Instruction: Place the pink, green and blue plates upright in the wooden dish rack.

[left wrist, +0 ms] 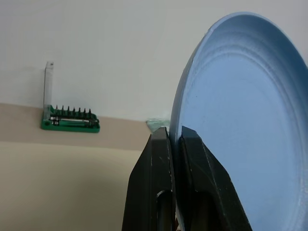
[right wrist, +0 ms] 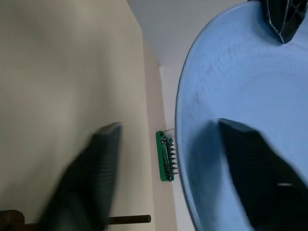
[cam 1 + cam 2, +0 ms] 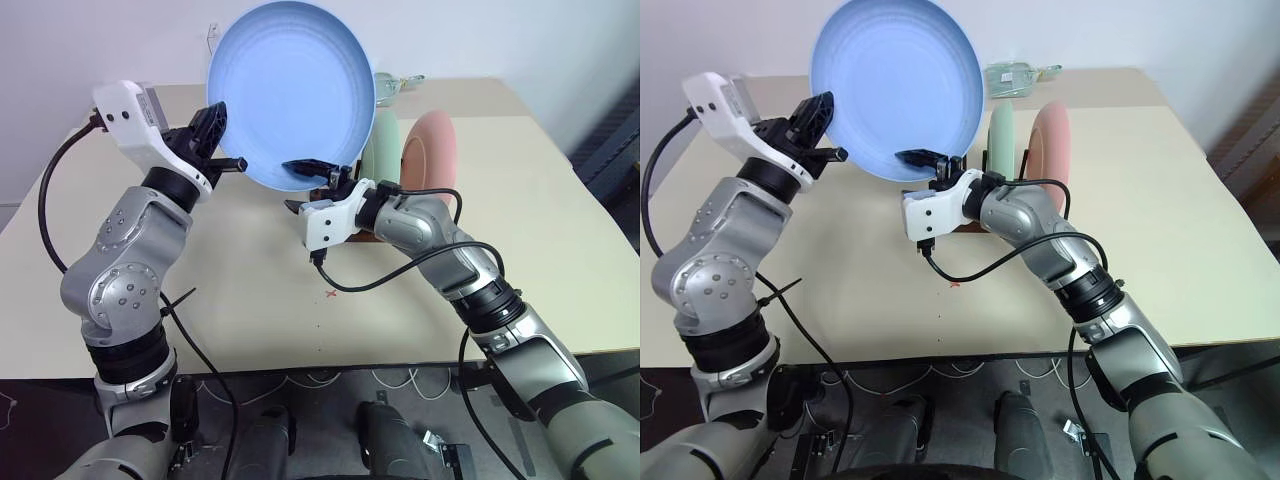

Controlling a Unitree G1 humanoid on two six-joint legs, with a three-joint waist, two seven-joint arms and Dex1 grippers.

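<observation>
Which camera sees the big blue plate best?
The left eye view shows the whole blue plate facing the camera; the right eye view shows it likewise. The wrist views show it partly, from close up.

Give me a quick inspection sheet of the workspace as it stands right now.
Surface: beige table, small red mark near the middle.
Job's things: blue plate held upright in the air; green plate and pink plate standing in the wooden rack.
Clutter: green bit holder at the far wall.
Grippers: left gripper shut on the blue plate's rim; right gripper straddling its lower rim, jaws apart.
Cables: black cable looping from the right wrist.
Surroundings: white wall.
</observation>
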